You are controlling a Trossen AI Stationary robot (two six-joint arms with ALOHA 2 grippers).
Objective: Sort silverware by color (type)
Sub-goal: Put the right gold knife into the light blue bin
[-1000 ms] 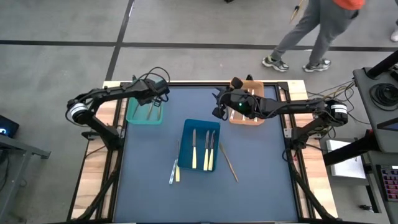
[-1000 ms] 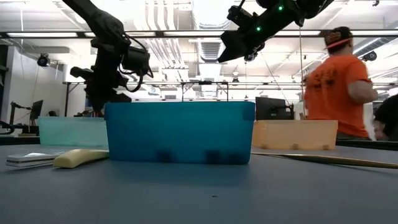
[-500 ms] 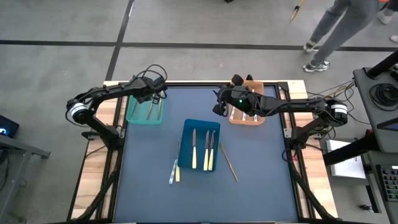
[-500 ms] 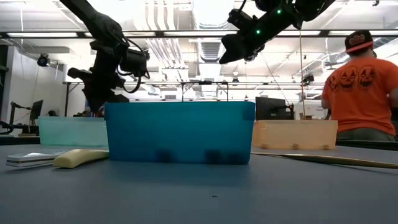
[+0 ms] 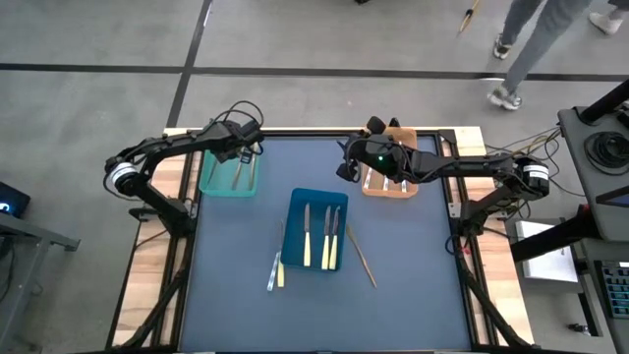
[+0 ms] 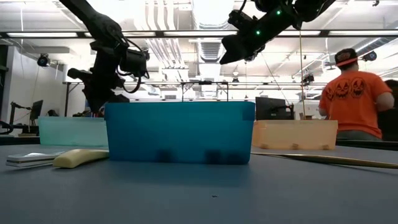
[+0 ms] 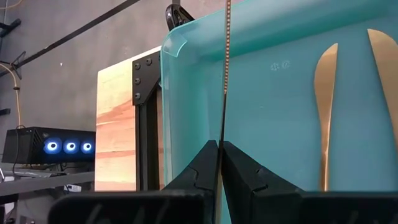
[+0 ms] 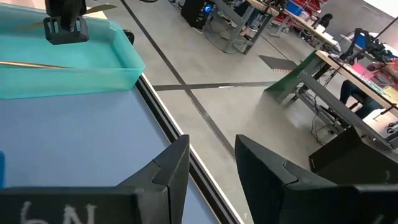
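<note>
My left gripper point(image 7: 219, 163) hangs over the teal tray point(image 5: 228, 175) at the table's far left, shut on a slim utensil point(image 7: 225, 68) that I see edge-on. Two gold utensils point(image 7: 326, 112) lie flat on that tray's floor. The blue tray point(image 5: 316, 231) in the middle holds three utensils. Silvery ones point(image 5: 379, 179) lie in the orange tray point(image 5: 390, 169) at the far right. My right gripper point(image 8: 211, 168) is open and holds nothing; it hovers high above the table by the orange tray's left edge point(image 5: 344, 169). My left gripper pinches the thin utensil point(image 7: 219, 140) between its two fingertips. The fingers slant down from above the tray. The utensil runs straight out ahead of them, edge-on with a toothed edge point(image 7: 227, 31), clear of the tray floor. Which part the fingers hold I cannot tell.
Loose on the dark mat lie a cream and a silvery utensil point(image 5: 277, 269) left of the blue tray, and a gold one point(image 5: 361, 256) to its right. The nearest quarter of the mat is bare. A person in an orange shirt point(image 6: 354, 93) stands behind the table.
Neither arm has visibly moved. The person behind the table has walked on.
</note>
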